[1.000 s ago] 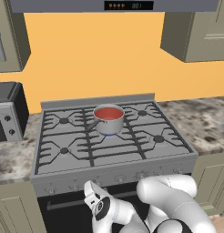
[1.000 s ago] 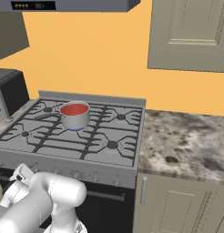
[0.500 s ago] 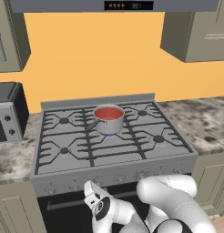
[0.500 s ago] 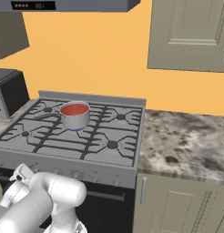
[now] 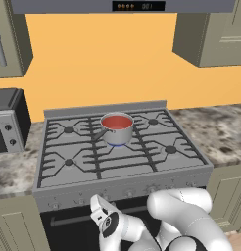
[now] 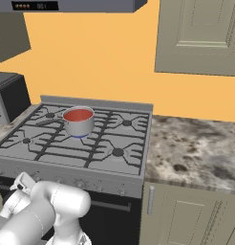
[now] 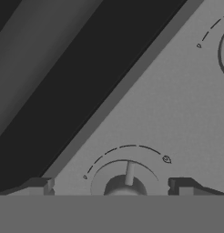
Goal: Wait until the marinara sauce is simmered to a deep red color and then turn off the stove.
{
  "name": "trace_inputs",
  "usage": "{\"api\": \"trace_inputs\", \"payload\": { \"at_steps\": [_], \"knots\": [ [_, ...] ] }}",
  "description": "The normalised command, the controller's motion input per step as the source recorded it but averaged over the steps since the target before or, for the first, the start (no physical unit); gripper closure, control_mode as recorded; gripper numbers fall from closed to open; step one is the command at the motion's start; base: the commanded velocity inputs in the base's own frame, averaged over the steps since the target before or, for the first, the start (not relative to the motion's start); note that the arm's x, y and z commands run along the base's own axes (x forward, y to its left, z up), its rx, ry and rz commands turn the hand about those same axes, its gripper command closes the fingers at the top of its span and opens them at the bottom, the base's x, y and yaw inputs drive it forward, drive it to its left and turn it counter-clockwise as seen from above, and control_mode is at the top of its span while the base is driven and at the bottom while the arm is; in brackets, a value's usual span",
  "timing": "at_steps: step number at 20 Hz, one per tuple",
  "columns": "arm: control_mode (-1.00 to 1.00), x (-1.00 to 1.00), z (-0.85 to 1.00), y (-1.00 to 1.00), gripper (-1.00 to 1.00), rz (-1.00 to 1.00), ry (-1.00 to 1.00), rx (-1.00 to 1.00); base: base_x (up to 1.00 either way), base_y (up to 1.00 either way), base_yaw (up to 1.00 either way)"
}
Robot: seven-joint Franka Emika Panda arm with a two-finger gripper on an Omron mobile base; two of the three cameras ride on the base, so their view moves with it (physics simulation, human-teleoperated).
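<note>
The sauce (image 5: 115,121) sits in a small steel pan (image 5: 117,133) on the centre burner of the stove (image 5: 122,169), with a blue flame showing under the pan. From the right side the sauce (image 6: 78,115) looks orange-red rather than dark, so I judge the waiting is not quite over.

Down at the front panel, the gripper (image 5: 99,208) hangs low before the row of knobs. In the hand view its fingertips (image 7: 39,185) stand spread wide, one on each side of a knob (image 7: 125,184) and not touching it. The gripper (image 7: 111,186) is lined up on that knob, whose small raised rib points up toward the arc printed around it. A second arc shows at the upper right corner of that view, belonging to a neighbouring knob.

The knob is what has to be handled, not the pan. It looks like a small, hard, smooth disc, stiff and not fragile, and it turns on its own axis. The best hold, I think, is across the rib or the round sides, with the tips pressed in squarely before twisting. Smooth metal on smooth pads may slip, so a firm pinch seems wise. I cannot tell from here whether this knob feeds the lit burner.
</note>
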Motion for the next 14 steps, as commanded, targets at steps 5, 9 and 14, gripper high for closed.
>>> {"api": "trace_inputs", "payload": {
  "at_steps": [5,9,14],
  "knots": [
    [-1.00,0.00,0.00,0.00,-1.00,0.00,0.00,0.00,0.00,0.00,0.00],
    [-1.00,0.00,0.00,0.00,-1.00,0.00,0.00,0.00,0.00,0.00,0.00],
    [-1.00,0.00,0.00,0.00,-1.00,0.00,0.00,0.00,0.00,0.00,0.00]
  ]
}}
